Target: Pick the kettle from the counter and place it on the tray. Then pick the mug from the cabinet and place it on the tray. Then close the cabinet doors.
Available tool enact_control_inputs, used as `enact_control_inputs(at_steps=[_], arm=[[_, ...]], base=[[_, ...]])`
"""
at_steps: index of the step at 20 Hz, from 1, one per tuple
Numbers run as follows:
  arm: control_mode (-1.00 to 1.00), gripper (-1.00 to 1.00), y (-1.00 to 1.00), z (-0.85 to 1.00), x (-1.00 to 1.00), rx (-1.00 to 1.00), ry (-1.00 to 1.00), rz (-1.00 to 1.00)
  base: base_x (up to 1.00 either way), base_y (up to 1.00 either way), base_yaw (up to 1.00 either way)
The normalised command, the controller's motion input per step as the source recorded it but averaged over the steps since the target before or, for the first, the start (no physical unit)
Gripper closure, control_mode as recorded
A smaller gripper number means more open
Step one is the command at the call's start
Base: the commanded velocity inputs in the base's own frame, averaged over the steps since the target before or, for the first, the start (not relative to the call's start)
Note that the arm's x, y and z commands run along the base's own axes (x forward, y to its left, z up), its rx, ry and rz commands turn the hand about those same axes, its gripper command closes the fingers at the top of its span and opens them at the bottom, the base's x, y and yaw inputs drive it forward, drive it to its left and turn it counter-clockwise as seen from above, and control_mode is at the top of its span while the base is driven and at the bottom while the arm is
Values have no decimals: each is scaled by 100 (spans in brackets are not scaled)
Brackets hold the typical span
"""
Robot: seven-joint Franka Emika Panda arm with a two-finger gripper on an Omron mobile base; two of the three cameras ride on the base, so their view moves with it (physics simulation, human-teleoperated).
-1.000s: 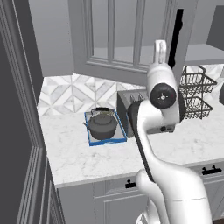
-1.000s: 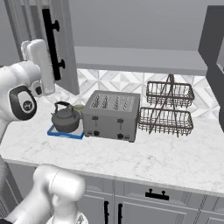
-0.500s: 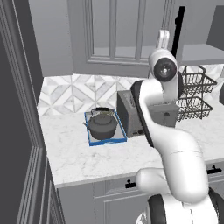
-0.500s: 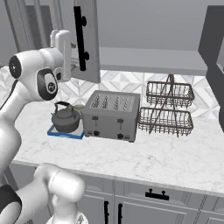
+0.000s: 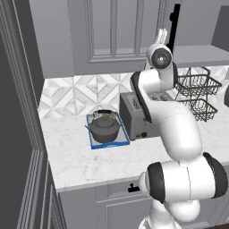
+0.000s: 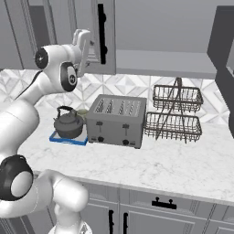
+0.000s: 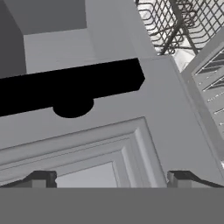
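The dark grey kettle [image 5: 105, 129] [image 6: 68, 123] sits on the blue-rimmed tray [image 5: 92, 144] [image 6: 66, 140] on the counter [image 5: 80, 161]. A small pale shape that looks like the mug [image 6: 82, 111] peeks out behind the kettle. My gripper [image 6: 85, 44] [image 5: 162, 34] [image 7: 113, 179] is raised against the outer face of the left cabinet door [image 6: 109, 55] [image 7: 166, 113], beside its black bar handle [image 6: 101, 32] [image 7: 65, 92]. The fingertips [image 7: 41, 178] stand wide apart with nothing between them. The cabinet shelf [image 6: 160, 64] shows to the right of that door.
A grey toaster [image 5: 134, 117] [image 6: 116, 121] stands right of the tray. A two-tier wire basket rack [image 6: 176, 112] [image 5: 197, 95] is further right. The other cabinet door [image 6: 224, 41] hangs swung out at the far right. Tall grey panels [image 5: 22, 112] close off the left.
The arm has lifted and swung toward the cabinet. The left door and its black handle have swung further toward the cabinet front. Kettle and tray are unmoved.
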Motion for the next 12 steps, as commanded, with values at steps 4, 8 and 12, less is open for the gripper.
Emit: enact_control_inputs(at_steps=[4,8,12], arm=[[-100,-100,-13,-32,100,13,0,-1],[-100,-100,-12,-31,99,13,0,-2],[-100,-100,-14,-1,-16,12,0,-1]], base=[[0,0,0],[0,0,0],[0,0,0]])
